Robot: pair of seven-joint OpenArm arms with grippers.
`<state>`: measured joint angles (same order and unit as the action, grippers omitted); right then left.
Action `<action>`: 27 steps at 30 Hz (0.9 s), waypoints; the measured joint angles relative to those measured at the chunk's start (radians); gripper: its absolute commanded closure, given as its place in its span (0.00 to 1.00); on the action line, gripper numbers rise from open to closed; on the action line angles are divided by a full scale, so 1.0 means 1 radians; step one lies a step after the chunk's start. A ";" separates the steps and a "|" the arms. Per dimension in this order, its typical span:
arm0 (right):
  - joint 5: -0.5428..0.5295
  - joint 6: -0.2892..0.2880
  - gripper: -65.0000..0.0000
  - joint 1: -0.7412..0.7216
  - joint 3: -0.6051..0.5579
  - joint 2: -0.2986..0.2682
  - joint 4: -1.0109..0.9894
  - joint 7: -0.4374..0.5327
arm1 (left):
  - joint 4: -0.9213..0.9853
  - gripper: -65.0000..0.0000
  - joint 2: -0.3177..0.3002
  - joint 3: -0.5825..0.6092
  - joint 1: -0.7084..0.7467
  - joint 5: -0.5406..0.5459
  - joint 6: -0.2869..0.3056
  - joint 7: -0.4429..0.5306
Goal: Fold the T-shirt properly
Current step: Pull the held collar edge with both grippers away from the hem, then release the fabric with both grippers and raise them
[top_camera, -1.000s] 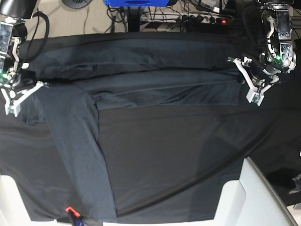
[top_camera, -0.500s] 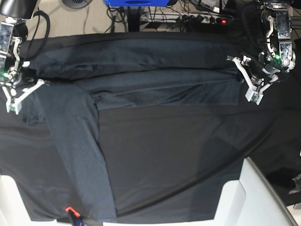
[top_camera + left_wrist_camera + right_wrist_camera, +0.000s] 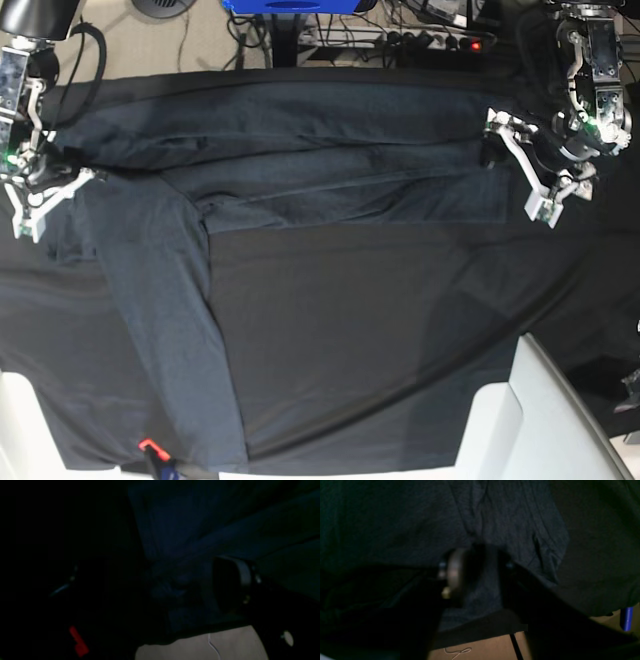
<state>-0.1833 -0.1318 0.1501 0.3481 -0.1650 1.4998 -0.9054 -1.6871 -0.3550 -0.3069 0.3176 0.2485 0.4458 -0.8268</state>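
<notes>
The dark charcoal T-shirt (image 3: 300, 150) lies folded lengthwise across the far part of the black table cloth (image 3: 400, 330). One long sleeve (image 3: 175, 330) runs down to the front left. My left gripper (image 3: 505, 160) is at the shirt's right end and is open over bunched fabric; the left wrist view (image 3: 180, 585) is very dark. My right gripper (image 3: 60, 175) is at the shirt's left end. In the right wrist view (image 3: 480, 580) it is opening at the shirt's (image 3: 495, 517) edge, with creases running away from it.
White panels stand at the front right (image 3: 540, 420) and front left (image 3: 30, 420) corners. A small red-orange piece (image 3: 148, 445) sits at the front edge below the sleeve. Cables and a power strip (image 3: 430, 40) lie on the floor behind the table.
Both grippers have shifted slightly toward the far side while opening at the shirt's ends. The shirt's right edge has drawn in a little; the sleeve has not moved.
</notes>
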 measured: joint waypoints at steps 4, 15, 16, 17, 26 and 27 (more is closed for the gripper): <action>0.000 0.000 0.47 0.000 0.095 0.030 0.039 0.003 | -0.024 0.00 0.003 -0.027 -0.002 0.014 0.004 0.000; 0.000 -0.111 0.97 -0.203 0.034 0.035 -0.051 0.077 | 0.041 1.00 0.053 -0.153 -0.007 0.010 0.000 -0.002; -0.001 -0.113 1.00 -0.232 0.034 0.035 -0.105 0.076 | 0.046 1.00 0.053 -0.165 -0.004 0.010 0.000 -0.003; 0.007 -0.109 1.00 -0.256 0.034 0.035 -0.152 0.076 | 0.050 1.00 0.053 -0.179 -0.003 0.007 0.000 -0.004; 0.003 -0.113 0.99 -0.345 0.029 -0.019 -0.425 0.223 | 0.062 1.00 0.055 -0.275 -0.007 0.008 0.000 -0.001; 0.007 -0.111 0.99 -0.355 0.030 -0.027 -0.456 0.234 | 0.062 1.00 0.055 -0.275 -0.007 0.006 0.000 -0.002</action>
<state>-0.1764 -0.2428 -0.2047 0.3779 -0.1921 1.0435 -0.6716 -1.6249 -0.3000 -0.5819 0.3103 0.2546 0.4458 -0.8284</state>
